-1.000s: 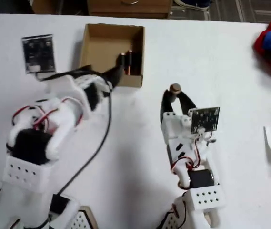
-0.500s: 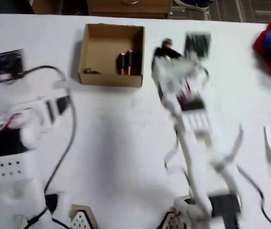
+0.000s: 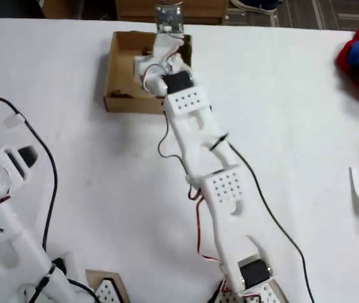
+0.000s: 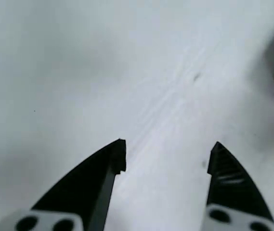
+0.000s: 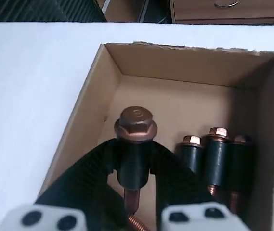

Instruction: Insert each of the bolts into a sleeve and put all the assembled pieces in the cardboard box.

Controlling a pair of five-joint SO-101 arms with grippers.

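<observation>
The right arm [image 3: 195,126], at the centre of the high view, is built of white printed links marked with square grids of small holes; black servo blocks [image 3: 178,82] are set between the links, thin red and black wires are strung along its side, and a small dark circuit board [image 3: 170,17] is mounted at its tip by the top edge. The left arm [image 3: 2,246], at the lower left, is made of the same perforated white plastic, and a black cable [image 3: 53,177] is looped beside it. The left gripper [image 4: 168,149] and the right gripper [image 5: 134,154] are each fitted with black tapered fingers on white bases, where round dark screw holes are seen.
</observation>
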